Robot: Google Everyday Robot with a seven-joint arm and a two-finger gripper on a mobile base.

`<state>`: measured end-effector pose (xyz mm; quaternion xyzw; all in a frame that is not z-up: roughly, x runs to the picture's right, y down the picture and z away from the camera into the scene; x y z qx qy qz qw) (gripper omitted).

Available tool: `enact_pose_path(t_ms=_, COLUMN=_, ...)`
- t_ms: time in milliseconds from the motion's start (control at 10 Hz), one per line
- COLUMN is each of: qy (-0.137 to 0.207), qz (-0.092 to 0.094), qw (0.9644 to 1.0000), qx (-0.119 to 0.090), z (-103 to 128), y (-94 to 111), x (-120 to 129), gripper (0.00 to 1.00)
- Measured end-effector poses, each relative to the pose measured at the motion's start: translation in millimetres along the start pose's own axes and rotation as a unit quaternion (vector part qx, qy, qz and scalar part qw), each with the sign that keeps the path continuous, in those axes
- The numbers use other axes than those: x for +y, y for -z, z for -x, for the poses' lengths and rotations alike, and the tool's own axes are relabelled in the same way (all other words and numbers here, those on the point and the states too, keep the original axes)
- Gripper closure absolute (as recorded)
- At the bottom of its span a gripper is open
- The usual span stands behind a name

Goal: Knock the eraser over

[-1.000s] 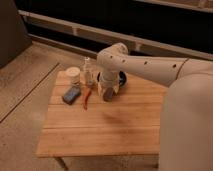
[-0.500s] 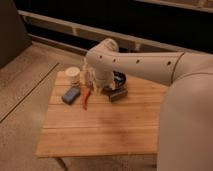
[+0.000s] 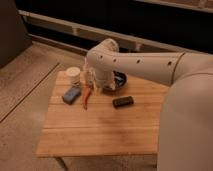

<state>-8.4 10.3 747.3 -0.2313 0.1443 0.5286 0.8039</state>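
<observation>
The eraser (image 3: 122,102), half hidden by the arm half a second ago, now lies flat in the open near the table's (image 3: 100,135) middle, and the arm has pulled back toward the far edge. The gripper (image 3: 96,86) hangs near the far edge beside a dark bowl (image 3: 120,80). A blue-grey block (image 3: 71,94), red stick (image 3: 87,98) and white cup (image 3: 73,74) sit toward the far left corner.

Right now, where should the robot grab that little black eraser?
Probably across its narrow middle, coming from above: the eraser lies flat on the table, long sides exposed, nothing touching it. The tool sits left of it, near the red stick.
</observation>
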Motion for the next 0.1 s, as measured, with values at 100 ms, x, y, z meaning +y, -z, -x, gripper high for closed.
enact_pose_path(t_ms=100, qy=0.000, qz=0.000, qw=1.0000, qx=0.000, z=0.0, y=0.2, x=-0.5, gripper=0.35)
